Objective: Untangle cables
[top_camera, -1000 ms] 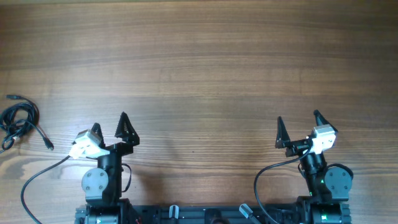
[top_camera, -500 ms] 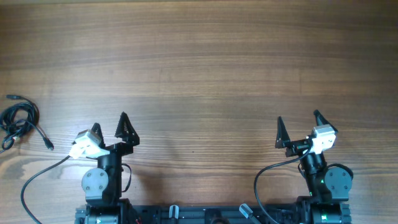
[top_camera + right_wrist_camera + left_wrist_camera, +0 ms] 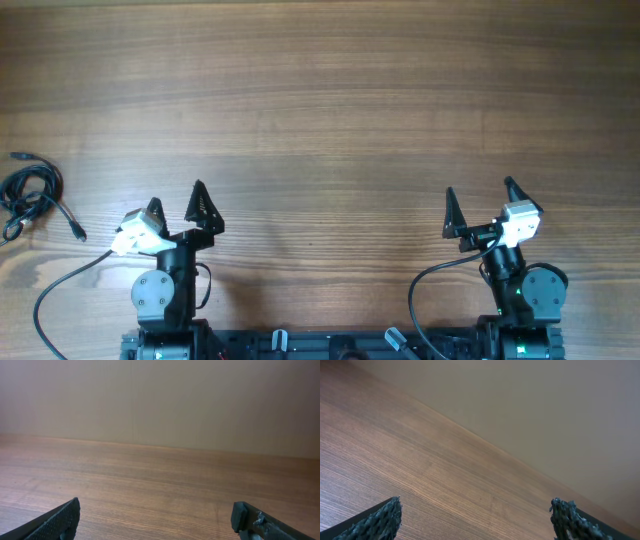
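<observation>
Wooden table (image 3: 340,100), brown grain; plain beige wall (image 3: 175,400) behind; soft even light.

We see bare table (image 3: 330,90) everywhere; only the cables (image 3: 32,195) clutter the far left edge

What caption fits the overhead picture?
Left claw and right claw open, tangled cables at the table's left edge.
</observation>
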